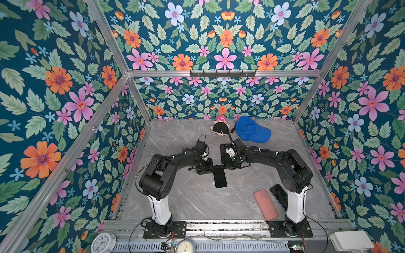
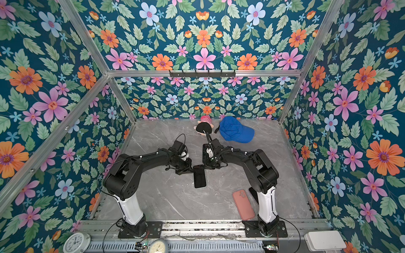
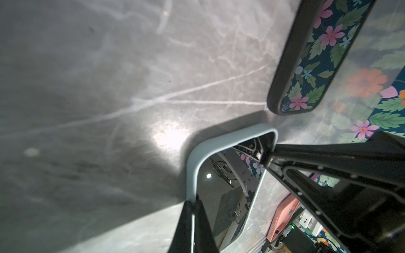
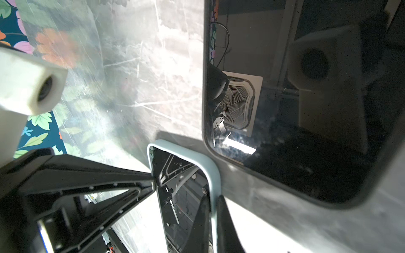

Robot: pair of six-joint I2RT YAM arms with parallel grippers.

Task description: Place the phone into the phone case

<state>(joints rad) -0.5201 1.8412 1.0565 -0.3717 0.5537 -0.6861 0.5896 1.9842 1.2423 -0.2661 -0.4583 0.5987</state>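
A grey marble counter [image 1: 186,197] stands inside a booth lined with floral wallpaper [image 1: 65,87]; the left arm [image 1: 173,160] and the right arm [image 1: 274,160], both black with white bases, reach in from the near edge and meet at the middle. Between their tips is the phone [image 1: 220,178], glossy black screen up, set within a pale blue phone case [image 3: 192,157] whose rim frames the screen; whether the phone is pressed fully home cannot be told, nor whether the case rests on the counter or hangs just above it.

The left claw [image 3: 193,201] is pinched together on the case's rim, one finger either side of one long edge near the far end. The right claw [image 4: 213,198] is clamped the same way on the opposite long edge, near that same end.

Just beyond the case lies a second dark phone [image 1: 224,153], flat, partly under the right arm, its corner just beside the case's corner. Near the right arm's base a pink case [image 1: 265,204] lies flat; a third black phone [image 1: 278,196] lies just beside it, partly hidden by the arm. At the far edge a plush toy [image 1: 220,127] and a blue cap [image 1: 252,129] sit side by side.
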